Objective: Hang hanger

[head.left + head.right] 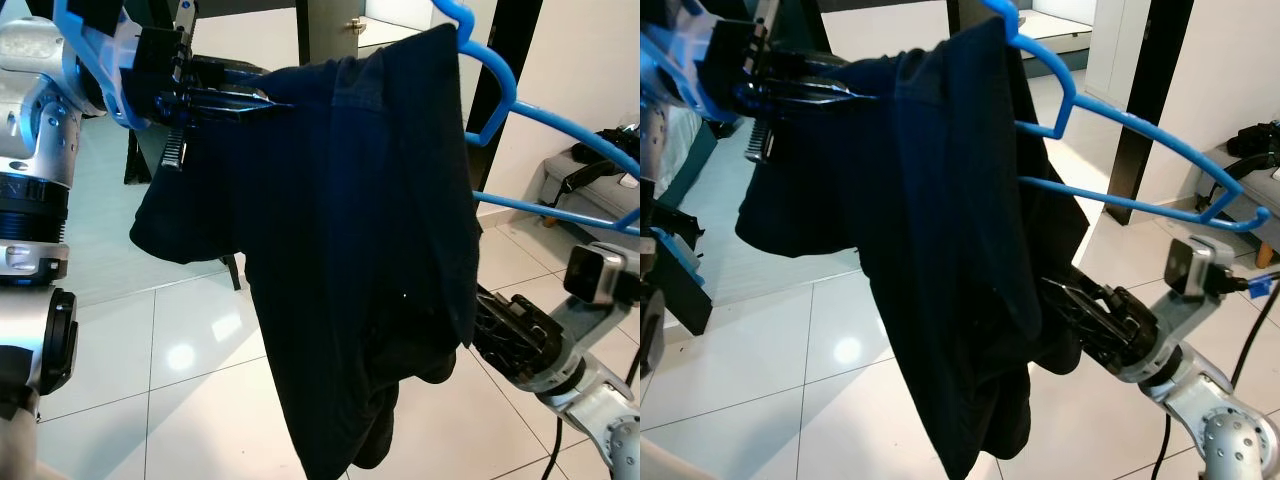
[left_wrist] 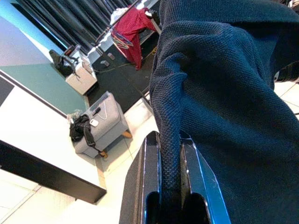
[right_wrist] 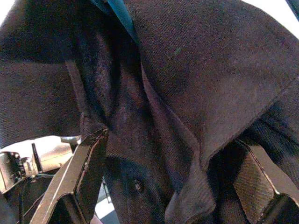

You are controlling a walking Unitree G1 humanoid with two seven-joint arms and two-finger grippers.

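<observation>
The left arm is raised high at the robot's left, elbow bent, and its left gripper [image 1: 262, 103] reaches inward at head height with the two black fingers [image 2: 152, 182] pinched tight on a fold of the dark navy knit garment [image 1: 370, 250]. That garment is draped over a blue plastic hanger [image 1: 1120, 115], which juts up and out to the robot's right above the white tiled floor [image 1: 170, 350], its shoulder tip reaching toward a grey upholstered stool [image 1: 590, 185]. The cloth hangs from the hanger in a long heavy fall, bunched at the bottom. The right arm comes in low from the right, forearm angled up, and its right gripper [image 1: 1065, 310] is pushed into the lower side of the hanging cloth; from the wrist its fingers [image 3: 84, 172] stand spread apart with folds of fabric lying between them, not clamped. A black door frame [image 1: 1140, 100] stands behind the hanger.
</observation>
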